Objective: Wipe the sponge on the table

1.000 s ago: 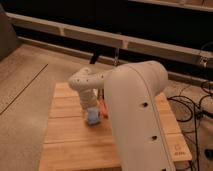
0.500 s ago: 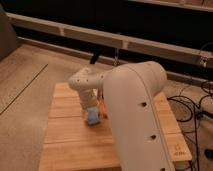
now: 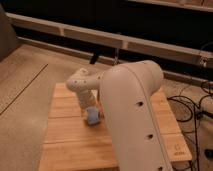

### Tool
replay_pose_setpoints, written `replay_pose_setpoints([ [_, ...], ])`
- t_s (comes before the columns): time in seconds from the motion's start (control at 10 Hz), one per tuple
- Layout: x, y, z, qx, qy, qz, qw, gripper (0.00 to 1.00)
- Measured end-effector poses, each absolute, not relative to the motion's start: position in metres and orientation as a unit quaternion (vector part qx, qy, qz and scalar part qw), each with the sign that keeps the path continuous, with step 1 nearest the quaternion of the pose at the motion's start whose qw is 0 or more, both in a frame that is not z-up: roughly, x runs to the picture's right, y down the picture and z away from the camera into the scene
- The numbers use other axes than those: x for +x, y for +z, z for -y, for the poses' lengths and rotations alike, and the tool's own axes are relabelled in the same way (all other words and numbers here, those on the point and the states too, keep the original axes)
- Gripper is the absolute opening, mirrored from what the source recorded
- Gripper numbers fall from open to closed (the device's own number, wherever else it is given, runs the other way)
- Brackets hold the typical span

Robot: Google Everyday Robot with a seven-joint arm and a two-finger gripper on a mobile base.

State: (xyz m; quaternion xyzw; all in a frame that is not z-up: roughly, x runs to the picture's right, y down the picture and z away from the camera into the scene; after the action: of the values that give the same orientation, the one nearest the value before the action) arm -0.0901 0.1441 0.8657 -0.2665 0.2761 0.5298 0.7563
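While at the sponge [image 3: 92,117], end effector [image 3: 90,111] well inside table [image 3: 65,136] edges

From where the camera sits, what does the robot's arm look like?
The arm is a thick, rounded, cream-white shell with small dark holes along its side and a small mark low down. It narrows to a jointed, dotted wrist; the gripper sits at its end, by the blue sponge on the table.

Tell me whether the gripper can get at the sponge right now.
Probably yes. The gripper is low over the table, right at the sponge, and nothing visible stands between them. Whether it actually grips the sponge cannot be told from this view.
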Motion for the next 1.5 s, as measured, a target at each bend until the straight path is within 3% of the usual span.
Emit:
replay_pose_setpoints([
  [0.6, -0.087, 0.880, -0.166, -0.279, 0.521, -0.295, 0.751, 0.64],
  [0.8, -0.085, 0.883, -0.167, -0.278, 0.526, -0.292, 0.749, 0.50],
  [1.2, -0.077, 0.883, -0.170, -0.272, 0.535, -0.293, 0.744, 0.09],
  [1.3, -0.072, 0.884, -0.172, -0.272, 0.541, -0.299, 0.737, 0.03],
  [1.5, -0.051, 0.888, -0.177, -0.267, 0.553, -0.324, 0.720, 0.00],
])
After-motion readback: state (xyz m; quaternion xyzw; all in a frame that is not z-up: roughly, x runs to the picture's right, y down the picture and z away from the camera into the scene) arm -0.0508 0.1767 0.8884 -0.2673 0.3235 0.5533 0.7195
